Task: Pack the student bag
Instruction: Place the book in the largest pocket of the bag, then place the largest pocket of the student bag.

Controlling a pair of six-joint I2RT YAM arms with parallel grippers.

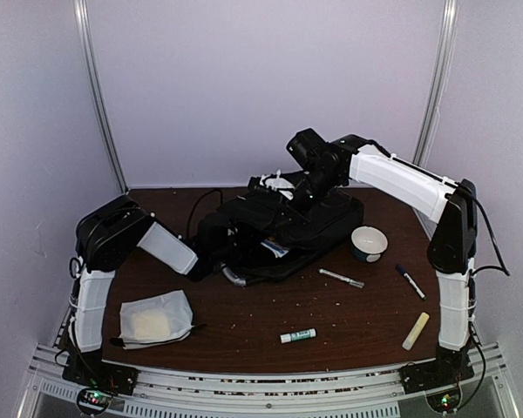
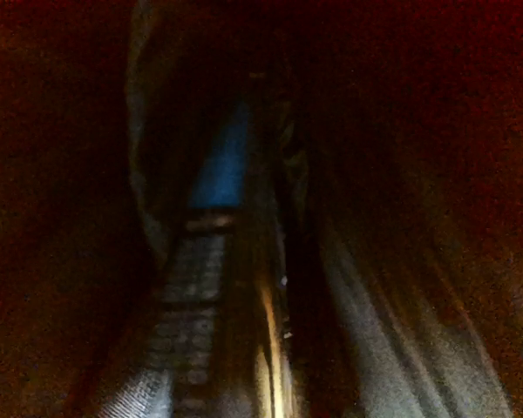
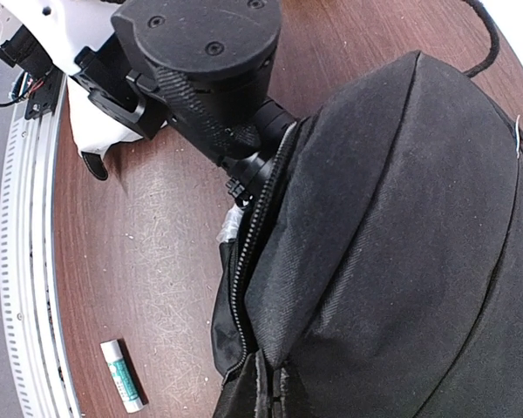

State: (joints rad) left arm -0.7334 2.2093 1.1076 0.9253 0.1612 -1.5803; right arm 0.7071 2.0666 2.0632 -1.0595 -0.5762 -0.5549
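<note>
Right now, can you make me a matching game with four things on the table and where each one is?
Things:
1. bowl
2. white pouch
3. glue stick
4. student bag

Places:
A. near the front edge, about in the middle
B. in the centre, big and black
C. front left corner
D. beside the student bag, on its right

Pairs: 1-D, 2-C, 3-A, 4-B

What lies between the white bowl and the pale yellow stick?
A dark marker lies between the bowl and the yellow stick, touching neither, shown in the top external view.
</note>
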